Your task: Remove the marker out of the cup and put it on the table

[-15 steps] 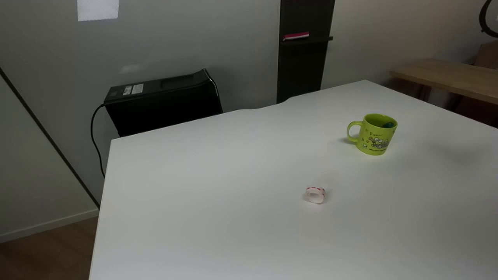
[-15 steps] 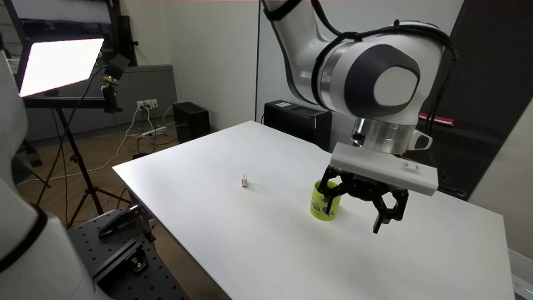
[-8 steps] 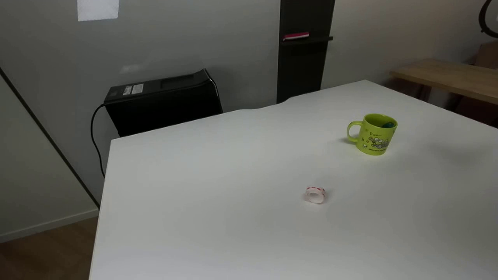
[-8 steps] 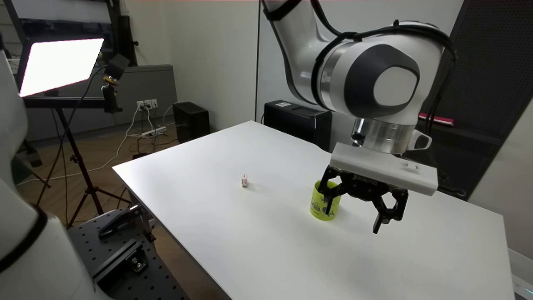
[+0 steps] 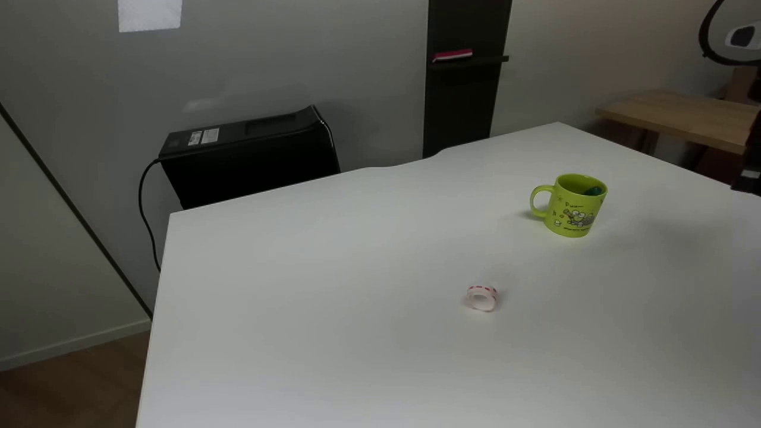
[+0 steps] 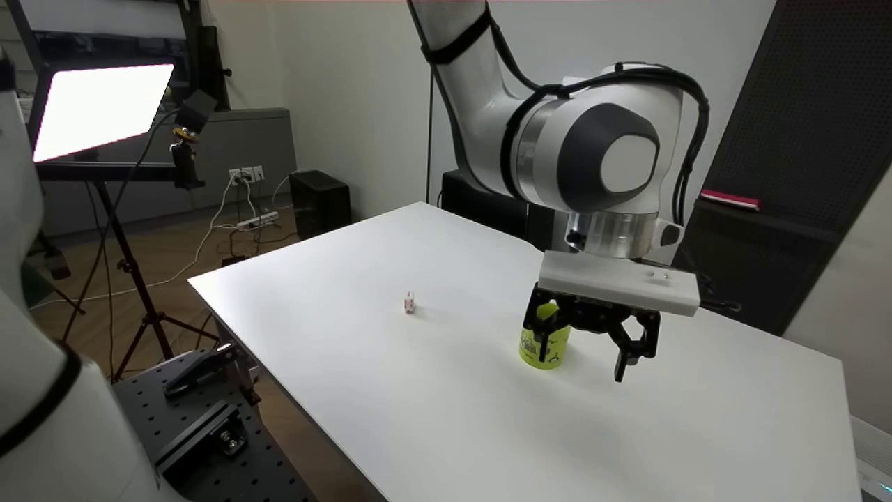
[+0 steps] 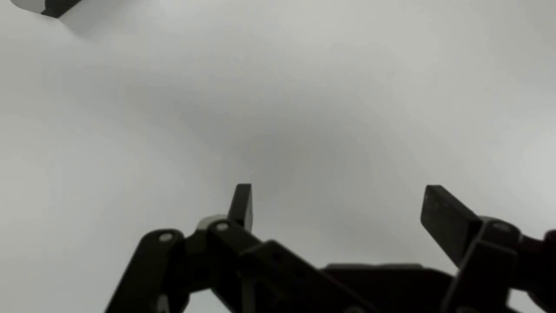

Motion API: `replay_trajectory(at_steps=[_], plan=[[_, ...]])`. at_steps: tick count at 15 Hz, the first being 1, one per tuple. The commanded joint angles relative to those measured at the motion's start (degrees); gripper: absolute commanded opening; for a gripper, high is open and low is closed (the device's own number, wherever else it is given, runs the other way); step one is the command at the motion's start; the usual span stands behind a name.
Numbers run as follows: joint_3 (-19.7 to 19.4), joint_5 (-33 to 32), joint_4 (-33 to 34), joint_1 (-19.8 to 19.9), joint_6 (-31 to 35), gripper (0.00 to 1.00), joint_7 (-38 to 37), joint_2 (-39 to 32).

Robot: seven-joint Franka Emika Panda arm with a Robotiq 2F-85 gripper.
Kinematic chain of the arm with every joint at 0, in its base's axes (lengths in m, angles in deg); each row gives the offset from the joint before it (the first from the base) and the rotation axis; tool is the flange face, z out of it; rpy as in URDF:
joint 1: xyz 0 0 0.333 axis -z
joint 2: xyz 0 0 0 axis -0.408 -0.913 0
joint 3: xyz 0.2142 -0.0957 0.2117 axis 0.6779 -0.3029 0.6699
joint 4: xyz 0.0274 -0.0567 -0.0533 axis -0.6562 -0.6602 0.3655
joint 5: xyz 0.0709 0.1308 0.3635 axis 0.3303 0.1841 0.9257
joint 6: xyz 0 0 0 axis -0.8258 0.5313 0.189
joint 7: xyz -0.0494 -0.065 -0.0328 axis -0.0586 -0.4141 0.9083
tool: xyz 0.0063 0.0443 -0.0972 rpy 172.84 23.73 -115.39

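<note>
1. Well, the marker [image 5: 593, 191] sits inside the cup [image 5: 569, 215]; in an exterior view I can make out its dark greenish end toward the right of the mouth, the rest hidden from me.
2. The cup, lime green with a cartoon print, stands upright on the white table [image 5: 333, 285], over to the far right there, its handle turned left.
3. The gripper [image 6: 581, 362] hangs above that table, its fingers [image 7: 449, 224] released and spread wide; in the wrist view pale tabletop shows in the gap.
4. In an exterior view its left finger [image 6: 543, 346] crosses in front of the cup and hides part of it; in an exterior view bare white table [image 5: 672, 205] lies between the cup and the gripper.
5. The white arm [image 6: 550, 160] comes down from above and bends toward the table.
6. A small pale ring [image 6: 409, 302] with red marks rests on the table, left of the cup in both exterior views.
7. Past the white table's edge, a black box [image 5: 255, 169] stands at far left and a wooden table [image 5: 678, 116] at far right.
</note>
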Motion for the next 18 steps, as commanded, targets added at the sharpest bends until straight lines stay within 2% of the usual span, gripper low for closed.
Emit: replay_trajectory(at_steps=[1, 11, 18], plan=[[1.4, -2.5, 2.43, -0.93, 2.31, 1.0, -3.59, -3.88], [2.77, -4.77, 6.44, -1.8, 9.31, 1.0, -9.05, -10.33], [4.49, -4.53, 8.86, -2.58, 7.93, 1.0, -10.41, -10.92]])
